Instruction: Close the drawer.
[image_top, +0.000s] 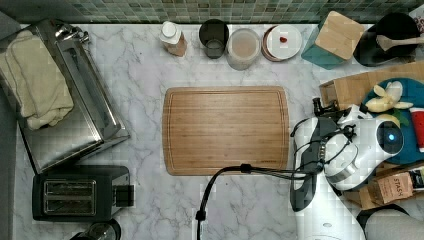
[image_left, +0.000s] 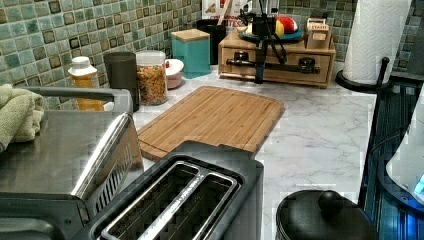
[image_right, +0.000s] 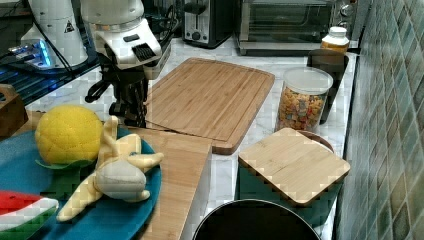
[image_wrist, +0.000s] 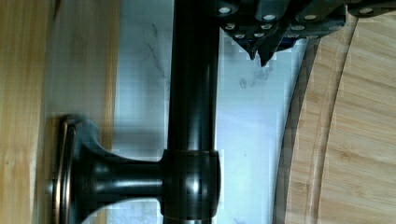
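Hand (image_wrist: 264, 51) beside drawer (image_left: 277, 60) handle (image_wrist: 192, 116)

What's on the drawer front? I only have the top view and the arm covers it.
Observer: In the left view, a dark bar handle on two posts runs across the drawer front.
Operator: Where's the gripper relative to it?
Observer: In the left view, the gripper hangs in front of the handle, between the posts and nearer the left view's left one.
Operator: Anything near the handle on the counter side?
Observer: In the wrist view, a strip of bare marble counter lies between the handle and the board.
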